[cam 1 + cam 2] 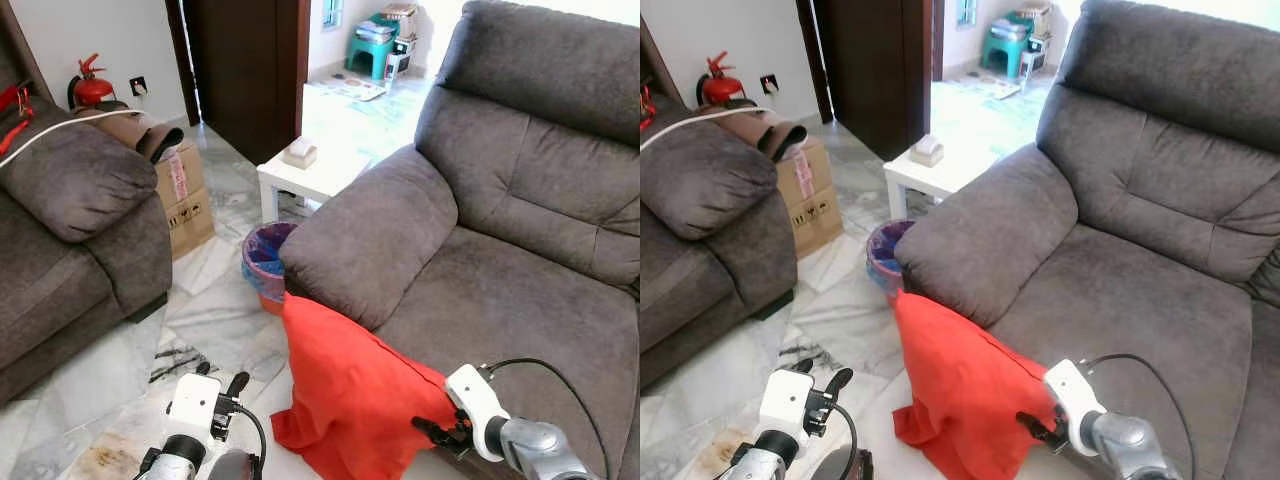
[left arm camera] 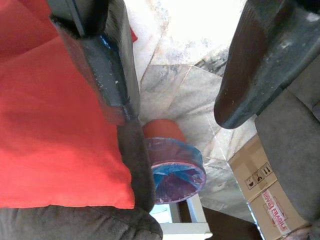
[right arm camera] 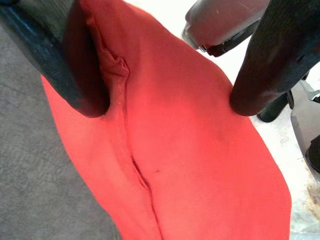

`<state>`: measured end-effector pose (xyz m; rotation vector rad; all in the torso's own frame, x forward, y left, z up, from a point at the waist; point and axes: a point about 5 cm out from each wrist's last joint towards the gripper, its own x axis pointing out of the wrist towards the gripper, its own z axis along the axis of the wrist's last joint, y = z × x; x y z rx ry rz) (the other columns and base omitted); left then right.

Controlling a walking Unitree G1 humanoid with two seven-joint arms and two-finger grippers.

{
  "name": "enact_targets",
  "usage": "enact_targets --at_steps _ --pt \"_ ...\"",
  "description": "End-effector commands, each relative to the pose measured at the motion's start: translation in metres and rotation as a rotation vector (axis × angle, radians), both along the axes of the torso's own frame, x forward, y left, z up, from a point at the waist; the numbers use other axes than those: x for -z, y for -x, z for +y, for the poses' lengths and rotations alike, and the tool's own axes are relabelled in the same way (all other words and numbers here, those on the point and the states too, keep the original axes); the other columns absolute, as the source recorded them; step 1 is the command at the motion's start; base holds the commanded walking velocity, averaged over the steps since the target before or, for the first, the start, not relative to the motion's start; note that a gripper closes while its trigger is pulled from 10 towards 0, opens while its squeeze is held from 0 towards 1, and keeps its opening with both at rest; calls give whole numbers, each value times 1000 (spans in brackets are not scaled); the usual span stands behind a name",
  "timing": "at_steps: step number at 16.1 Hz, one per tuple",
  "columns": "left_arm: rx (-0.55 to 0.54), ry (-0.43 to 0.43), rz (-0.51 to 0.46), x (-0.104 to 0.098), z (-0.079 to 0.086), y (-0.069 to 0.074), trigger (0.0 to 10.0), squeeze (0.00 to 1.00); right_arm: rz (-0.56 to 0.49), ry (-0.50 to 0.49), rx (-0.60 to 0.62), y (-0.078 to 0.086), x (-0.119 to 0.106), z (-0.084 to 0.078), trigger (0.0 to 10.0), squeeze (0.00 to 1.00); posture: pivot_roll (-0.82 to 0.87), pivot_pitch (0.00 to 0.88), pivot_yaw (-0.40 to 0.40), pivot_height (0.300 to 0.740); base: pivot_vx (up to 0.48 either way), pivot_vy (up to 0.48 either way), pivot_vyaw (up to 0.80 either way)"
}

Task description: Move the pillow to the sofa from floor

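Pillow (image 1: 345, 385): red, leaning on the sofa (image 1: 480, 290) front, bottom edge on the floor (image 1: 215, 310).
Right gripper (image 1: 432, 431): low, jaws apart against the pillow's side.
Left gripper (image 1: 222, 392): low over the floor beside the pillow, jaws apart.

The right claw (image 3: 167, 102) hangs spread wide over the red pillow (image 3: 195, 170), which leans against the grey sofa (image 3: 45, 175) beside pale floor (image 3: 305, 200).

floor (image 1: 215, 310) marble | on it: bin (image 1: 266, 262), box (image 1: 184, 198), pillow (image 1: 345, 390) btm edge
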<state>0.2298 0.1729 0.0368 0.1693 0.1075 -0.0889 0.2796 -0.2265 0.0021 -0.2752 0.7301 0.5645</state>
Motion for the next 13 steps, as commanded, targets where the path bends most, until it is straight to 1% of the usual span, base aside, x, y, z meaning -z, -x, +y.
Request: enact_targets --at_steps 1,4,6,7,8,9,10,12,13 --pt "10 -13 11 0 0 3 10000 0 6 -26 -12 5 7 10 10000 0 121 125 -52 628 0 0 0" --pt "9 -22 12 -2 2 7 10000 0 -24 -91 59 7 14 28 10000 0 146 137 -49 628 0 0 0" --pt "8 -29 12 -3 4 9 10000 0 -46 -105 95 8 18 38 10000 0 155 144 -47 628 0 0 0" --pt "5 -33 16 -3 5 11 10000 0 -71 -103 181 7 19 39 353 0 161 145 -47 628 0 0 0" --pt "5 -35 18 -3 5 12 10000 0 -91 -127 254 5 19 39 0 0 167 148 -46 628 0 0 0" --pt "6 -37 18 -4 5 13 10000 0 -103 -140 288 5 19 39 0 0 167 148 -45 628 0 0 0" --pt "9 -40 22 -4 4 13 10000 0 -122 -111 340 4 19 35 0 0 165 148 -44 628 0 0 0" --pt "16 -43 28 -4 3 13 10000 0 -141 -105 356 3 17 32 0 0 158 151 -43 628 0 0 0" --pt "16 -43 29 -4 3 13 10000 0 -140 -120 364 3 16 31 0 0 157 151 -44 628 0 0 0"
